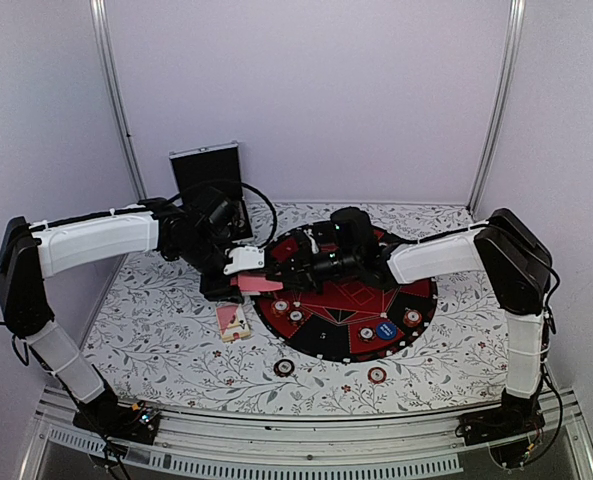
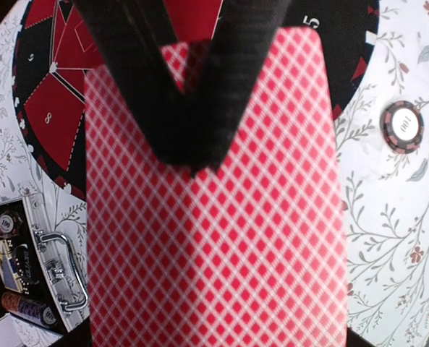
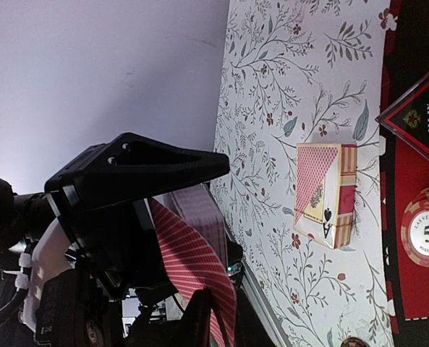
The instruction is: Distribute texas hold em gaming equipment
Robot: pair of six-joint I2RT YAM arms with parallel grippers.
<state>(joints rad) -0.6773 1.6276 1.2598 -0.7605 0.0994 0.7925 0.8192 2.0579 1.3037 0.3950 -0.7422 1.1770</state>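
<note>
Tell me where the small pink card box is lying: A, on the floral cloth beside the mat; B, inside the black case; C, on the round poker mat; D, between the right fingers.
A: the card box lies on the floral cloth, just off the left edge of the round mat.

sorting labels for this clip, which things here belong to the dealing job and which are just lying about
Part of the job:
playing cards
card box
poker chips
blue button

Just lying about:
black case
floral table cover
</note>
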